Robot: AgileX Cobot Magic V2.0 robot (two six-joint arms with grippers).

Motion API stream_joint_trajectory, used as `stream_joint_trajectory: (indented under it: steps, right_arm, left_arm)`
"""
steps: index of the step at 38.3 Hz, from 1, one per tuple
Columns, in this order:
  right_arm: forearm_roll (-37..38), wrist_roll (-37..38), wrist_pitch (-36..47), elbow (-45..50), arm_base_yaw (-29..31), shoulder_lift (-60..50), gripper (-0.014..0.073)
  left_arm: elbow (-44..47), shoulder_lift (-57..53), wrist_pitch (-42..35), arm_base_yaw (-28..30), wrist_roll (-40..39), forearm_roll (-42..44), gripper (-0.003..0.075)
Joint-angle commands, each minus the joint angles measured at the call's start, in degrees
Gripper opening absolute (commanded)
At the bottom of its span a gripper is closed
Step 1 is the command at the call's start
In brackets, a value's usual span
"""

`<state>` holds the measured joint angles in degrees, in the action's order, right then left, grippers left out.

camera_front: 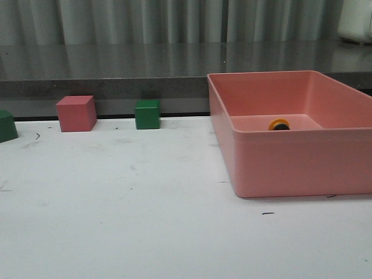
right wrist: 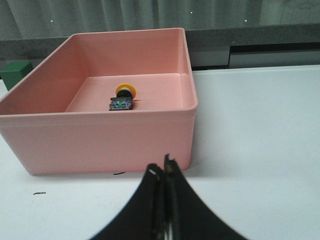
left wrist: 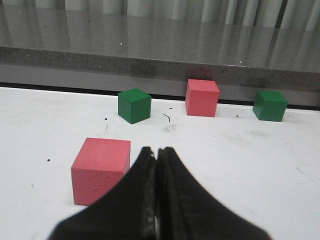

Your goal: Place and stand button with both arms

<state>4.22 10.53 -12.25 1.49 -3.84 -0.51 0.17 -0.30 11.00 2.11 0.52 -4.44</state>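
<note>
The button [right wrist: 122, 97] lies on its side on the floor of the pink bin [right wrist: 100, 132], its yellow-orange cap toward the far wall and its black base with bluish contacts toward me. In the front view only its cap [camera_front: 279, 124] shows above the bin's near wall [camera_front: 302, 165]. My right gripper [right wrist: 161, 167] is shut and empty, low over the table in front of the bin's near right corner. My left gripper [left wrist: 156, 150] is shut and empty, just right of a pink cube [left wrist: 101, 170]. Neither arm shows in the front view.
Along the table's back edge stand a pink cube [camera_front: 76, 113] and a green cube [camera_front: 147, 114], with another green cube [camera_front: 7, 125] at the far left. The left wrist view shows them as a green cube [left wrist: 134, 105], a pink cube [left wrist: 202, 97] and a green cube [left wrist: 270, 105]. A grey ledge runs behind.
</note>
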Motion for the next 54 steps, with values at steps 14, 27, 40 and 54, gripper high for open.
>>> stream_joint_trajectory:
  steps: [14,27,40,54]
  right_arm:
    - [-0.1,-0.4,4.8,-0.2,0.3,-1.1,-0.007]
    - [-0.1,-0.4,4.8,-0.2,0.3,-1.1,-0.007]
    - [-0.1,-0.4,5.9,-0.2,0.3,-1.1,-0.007]
    - [-0.1,-0.4,6.6,-5.2,0.3,-1.1,-0.007]
  left_arm:
    - [0.5,-1.3,-4.9,0.0,0.0,-0.5,-0.002]
    - [0.5,-1.3,-4.9,0.0,0.0,-0.5,-0.002]
    - [0.5,-1.3,-6.1,0.0,0.0,-2.6,-0.002]
    - [-2.7,-1.1,-18.1,0.0,0.0,-3.4,-0.002]
